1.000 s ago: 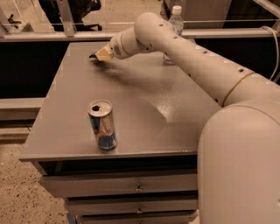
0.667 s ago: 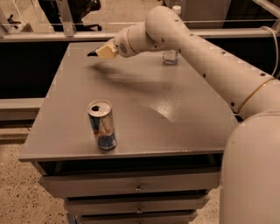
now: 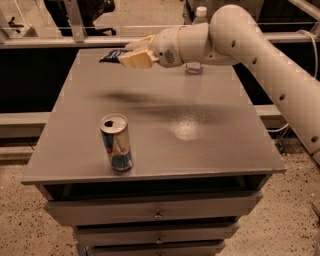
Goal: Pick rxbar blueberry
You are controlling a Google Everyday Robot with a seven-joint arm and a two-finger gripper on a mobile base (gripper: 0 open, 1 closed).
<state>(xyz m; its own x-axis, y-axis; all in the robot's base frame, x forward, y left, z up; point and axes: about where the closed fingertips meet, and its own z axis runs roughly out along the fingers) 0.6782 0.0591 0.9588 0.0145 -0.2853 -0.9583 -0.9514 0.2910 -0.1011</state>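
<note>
Above the table (image 3: 210,150), the hand (image 3: 129,55) pinches the rxbar blueberry (image 3: 110,56) by one end.

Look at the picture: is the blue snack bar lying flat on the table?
No, the snack bar is clamped in the gripper, which hangs above the table near its far edge, with a shadow below it.

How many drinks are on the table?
2: a can near the front edge, and a bottle at the back, partly behind the arm. The gripper holds the rxbar blueberry raised nearby.
</note>
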